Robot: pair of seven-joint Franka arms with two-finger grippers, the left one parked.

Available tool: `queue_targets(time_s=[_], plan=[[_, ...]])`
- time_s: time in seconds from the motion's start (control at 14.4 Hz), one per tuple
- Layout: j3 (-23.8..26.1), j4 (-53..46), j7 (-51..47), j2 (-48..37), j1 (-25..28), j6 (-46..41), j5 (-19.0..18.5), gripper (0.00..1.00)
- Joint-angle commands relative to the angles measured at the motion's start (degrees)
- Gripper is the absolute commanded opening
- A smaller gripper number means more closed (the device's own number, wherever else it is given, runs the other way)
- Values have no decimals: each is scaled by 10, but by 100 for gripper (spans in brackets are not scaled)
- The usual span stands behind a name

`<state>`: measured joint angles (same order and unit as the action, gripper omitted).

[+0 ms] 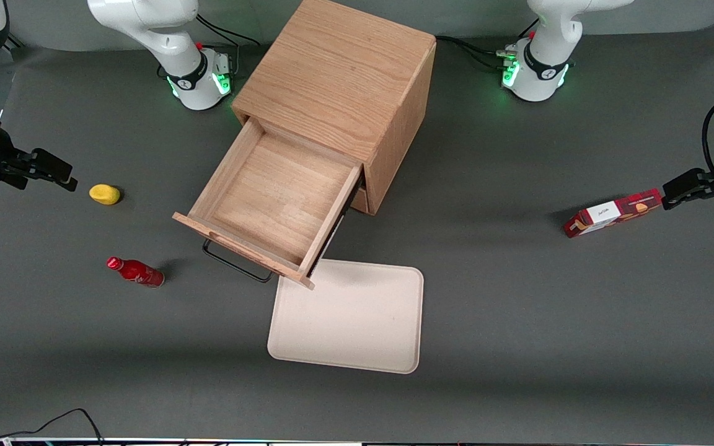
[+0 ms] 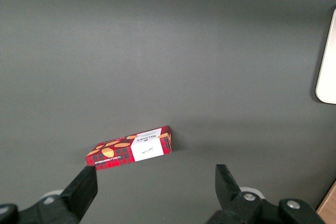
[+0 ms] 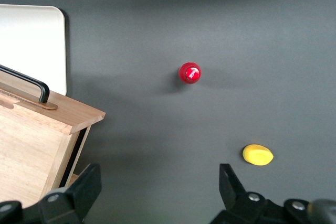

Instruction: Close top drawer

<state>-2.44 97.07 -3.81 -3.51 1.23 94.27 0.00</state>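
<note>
The top drawer (image 1: 270, 198) of the wooden cabinet (image 1: 338, 74) stands pulled far out, an empty shallow oak tray. Its thin black wire handle (image 1: 236, 263) is on the front panel, facing the front camera. In the right wrist view a corner of the drawer (image 3: 37, 145) and part of the handle (image 3: 26, 82) show. My gripper (image 1: 53, 170) hovers over the table toward the working arm's end, well apart from the drawer. It is open (image 3: 159, 177), with nothing between its fingers.
A yellow object (image 1: 105, 194) lies close to the gripper. A red bottle (image 1: 136, 272) lies nearer the front camera. A cream tray (image 1: 351, 316) sits in front of the drawer, partly under it. A red box (image 1: 614, 212) lies toward the parked arm's end.
</note>
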Motion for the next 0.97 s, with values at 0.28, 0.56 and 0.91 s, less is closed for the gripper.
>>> queue_targets(time_s=[0.28, 0.56, 0.91], plan=[[-5, 8, -3, -5, 5, 2, 1, 100], [-5, -39, 8, 32, 5, 4, -4, 100], [4, -200, 105, 167, 5, -15, 5, 100]])
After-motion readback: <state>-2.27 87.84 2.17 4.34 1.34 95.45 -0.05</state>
